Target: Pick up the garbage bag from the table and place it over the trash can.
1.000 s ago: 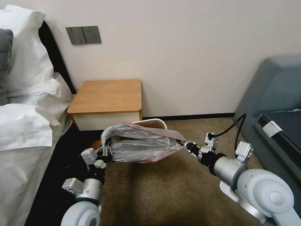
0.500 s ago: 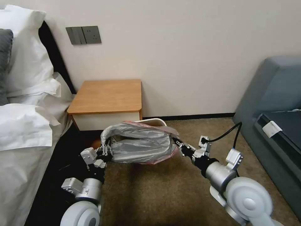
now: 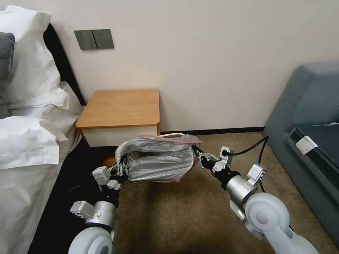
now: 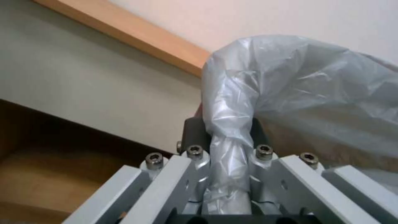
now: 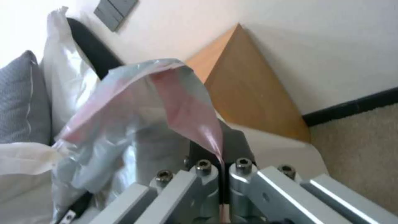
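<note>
I hold the garbage bag (image 3: 157,162) stretched between my left gripper (image 3: 120,170) and right gripper (image 3: 197,154), each clamped tight on an edge. Its mouth is already partly over the rim of the trash can (image 3: 172,134) beside the nightstand (image 3: 122,107).

The table (image 3: 120,107) crowds the trash can (image 3: 173,134); open carpet (image 3: 183,215) in front.

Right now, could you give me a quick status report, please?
Left hand and right hand both shut on garbage bag. Bag stretched between them at trash can, not yet fully over rim. Nothing in the way.
</note>
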Controlling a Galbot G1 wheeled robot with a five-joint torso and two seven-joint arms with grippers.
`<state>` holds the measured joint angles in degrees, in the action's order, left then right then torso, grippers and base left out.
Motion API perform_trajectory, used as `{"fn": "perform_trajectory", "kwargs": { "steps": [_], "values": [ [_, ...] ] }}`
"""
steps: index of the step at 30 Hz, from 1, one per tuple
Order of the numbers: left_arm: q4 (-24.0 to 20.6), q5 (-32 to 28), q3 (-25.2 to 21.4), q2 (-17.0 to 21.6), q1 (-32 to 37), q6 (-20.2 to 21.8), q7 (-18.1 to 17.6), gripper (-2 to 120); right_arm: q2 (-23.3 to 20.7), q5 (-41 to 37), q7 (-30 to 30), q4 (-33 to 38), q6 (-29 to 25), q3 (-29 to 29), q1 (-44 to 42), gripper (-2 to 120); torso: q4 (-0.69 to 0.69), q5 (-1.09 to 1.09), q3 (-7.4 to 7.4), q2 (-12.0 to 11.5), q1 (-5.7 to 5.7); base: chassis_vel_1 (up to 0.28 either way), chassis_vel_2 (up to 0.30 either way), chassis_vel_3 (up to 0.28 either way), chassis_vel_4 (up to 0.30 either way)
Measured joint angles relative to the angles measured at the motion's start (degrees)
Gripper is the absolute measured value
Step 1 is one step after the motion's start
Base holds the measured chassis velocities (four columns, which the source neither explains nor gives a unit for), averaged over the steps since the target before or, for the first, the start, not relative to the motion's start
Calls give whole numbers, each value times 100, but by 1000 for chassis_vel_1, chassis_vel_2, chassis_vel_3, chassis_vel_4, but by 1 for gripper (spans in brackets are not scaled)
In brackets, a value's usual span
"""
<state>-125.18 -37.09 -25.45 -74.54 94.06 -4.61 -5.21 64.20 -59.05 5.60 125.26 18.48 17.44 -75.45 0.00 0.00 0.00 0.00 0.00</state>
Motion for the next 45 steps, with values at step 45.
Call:
{"fn": "perform_trajectory", "kwargs": {
  "steps": [45],
  "values": [
    [228, 393, -32, 54, 129, -198, 748, 7, -292, -637, 355, -257, 1075, 384, 178, 0, 0, 0, 0, 0, 0, 0, 0, 0, 0]
  ]
}}
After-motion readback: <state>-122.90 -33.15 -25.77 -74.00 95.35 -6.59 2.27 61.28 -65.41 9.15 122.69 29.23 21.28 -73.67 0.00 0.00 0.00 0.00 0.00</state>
